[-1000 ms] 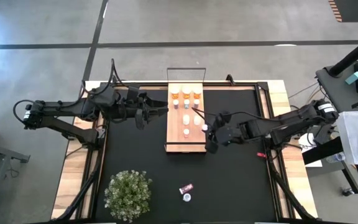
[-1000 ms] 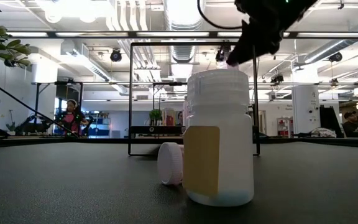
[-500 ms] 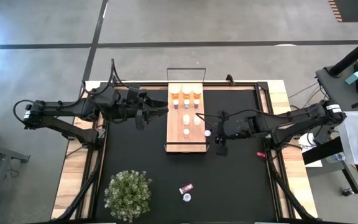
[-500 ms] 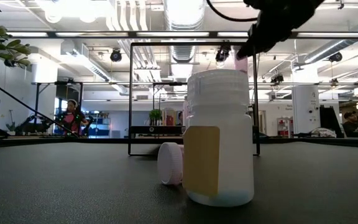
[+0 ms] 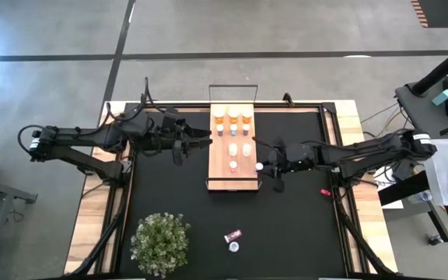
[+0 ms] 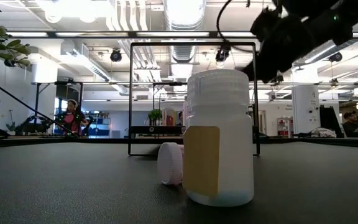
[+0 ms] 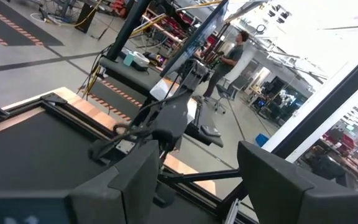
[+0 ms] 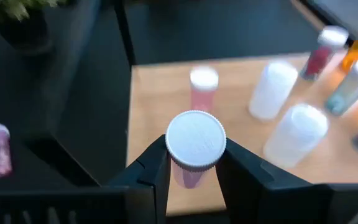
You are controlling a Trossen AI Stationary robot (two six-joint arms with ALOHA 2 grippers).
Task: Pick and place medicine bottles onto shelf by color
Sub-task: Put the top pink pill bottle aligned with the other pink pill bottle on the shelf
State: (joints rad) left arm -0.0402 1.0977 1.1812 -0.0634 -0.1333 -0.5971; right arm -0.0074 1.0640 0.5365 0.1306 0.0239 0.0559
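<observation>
I've got the right gripper [image 8: 191, 180] clamped on a pink bottle [image 8: 195, 142], just off the shelf [image 5: 216, 167] edge (placing step). Next: carry over, set w/ matching colour. Left gripper [image 7: 194, 180] waits, jaws apart.

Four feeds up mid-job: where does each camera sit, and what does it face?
High: overhead, straight down on shelf, both arms.
Low: tabletop level, faces a white bottle; an arm overhead.
Left wrist: on the left gripper, open, facing the room.
Right wrist: right gripper clamps a capped bottle above the shelf, shared with high.
</observation>
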